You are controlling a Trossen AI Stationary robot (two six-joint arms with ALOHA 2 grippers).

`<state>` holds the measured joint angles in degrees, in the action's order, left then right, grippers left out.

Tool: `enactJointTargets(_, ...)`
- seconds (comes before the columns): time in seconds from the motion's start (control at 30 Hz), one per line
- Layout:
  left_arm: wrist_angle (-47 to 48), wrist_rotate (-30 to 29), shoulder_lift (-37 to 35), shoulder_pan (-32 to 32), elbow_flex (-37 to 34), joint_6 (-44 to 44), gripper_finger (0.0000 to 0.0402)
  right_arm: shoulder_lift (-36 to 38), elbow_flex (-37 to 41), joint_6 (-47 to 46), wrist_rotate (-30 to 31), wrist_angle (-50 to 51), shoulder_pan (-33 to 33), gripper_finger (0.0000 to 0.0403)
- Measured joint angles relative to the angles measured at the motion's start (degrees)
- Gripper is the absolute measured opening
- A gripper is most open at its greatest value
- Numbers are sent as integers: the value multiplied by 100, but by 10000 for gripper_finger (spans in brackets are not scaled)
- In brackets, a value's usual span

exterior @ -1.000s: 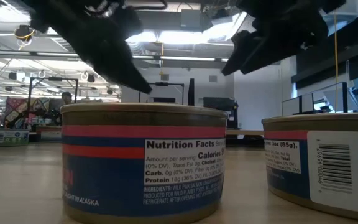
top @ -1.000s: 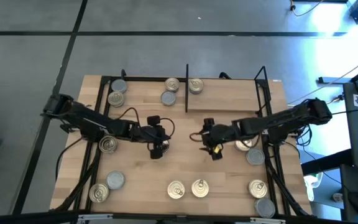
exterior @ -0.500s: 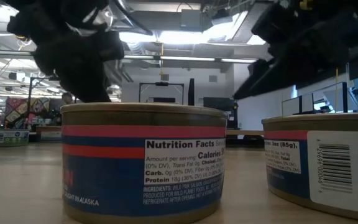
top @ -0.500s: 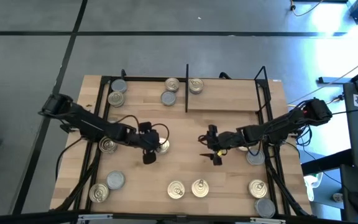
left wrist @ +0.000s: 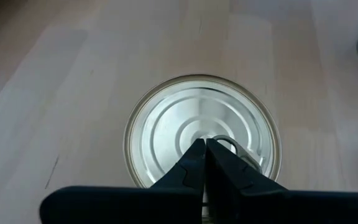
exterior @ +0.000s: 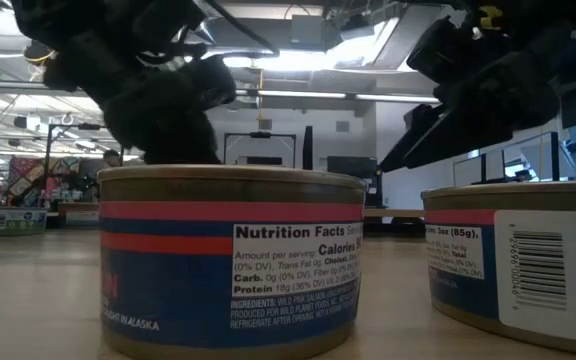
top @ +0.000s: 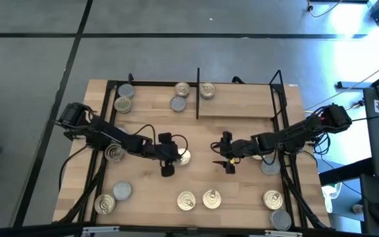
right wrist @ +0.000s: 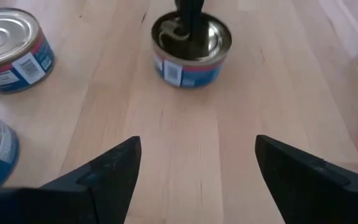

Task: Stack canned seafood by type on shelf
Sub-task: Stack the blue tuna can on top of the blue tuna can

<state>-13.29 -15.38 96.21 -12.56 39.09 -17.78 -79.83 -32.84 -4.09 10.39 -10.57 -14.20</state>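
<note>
Wooden tabletop [top: 242,191] under bright ceiling lights [exterior: 268,62]; left fingers [left wrist: 205,168] pressed together, right fingers [right wrist: 110,168] spread.

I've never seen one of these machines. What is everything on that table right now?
gold-lidded tins: nine seen, blue and red labels, spread over the back, middle and front of the shelf
grey-lidded tins: five seen, at the back, front left and right side
shelf: one, light wood with black bars
divider: one, black, upright at back centre
left pincer: one, dark, shut, over a gold-lidded tin at mid-shelf
right pincer: one, dark, open, right of centre
</note>
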Motion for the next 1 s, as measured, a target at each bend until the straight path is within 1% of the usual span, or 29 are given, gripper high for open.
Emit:
enactJointTargets(0.13, -413, 143, 442, 161, 149, 51, 8, 0, 0, 2, 185, -4, -2, 314)
enactJointTargets(0.27, -861, 227, 761, 239, 320, 293, 8, 0, 0, 2, 267, -4, -2, 314)
enactJointTargets(0.5, -958, 283, 1021, 357, 755, 745, 8, 0, 0, -68, 298, -189, -2, 314)
enactJointTargets(0.63, -1446, 272, 1227, 390, 793, 786, 7, 0, -2, -61, 297, -460, -2, 314)
enactJointTargets(0.73, -1456, 266, 1160, 367, 793, 796, 7, 0, -2, -20, 286, -594, -2, 314)
enactJointTargets(0.83, -1349, 252, 847, 282, 801, 909, 7, -112, -6, -45, 267, -799, -2, 314)
enactJointTargets(0.9, -1116, 244, 558, 213, 808, 985, 7, -282, -4, -65, 262, -987, -2, 308)
enactJointTargets(1.0, -484, 152, 159, 110, 811, 1041, 7, -572, -3, -81, 251, -1225, -2, 284)
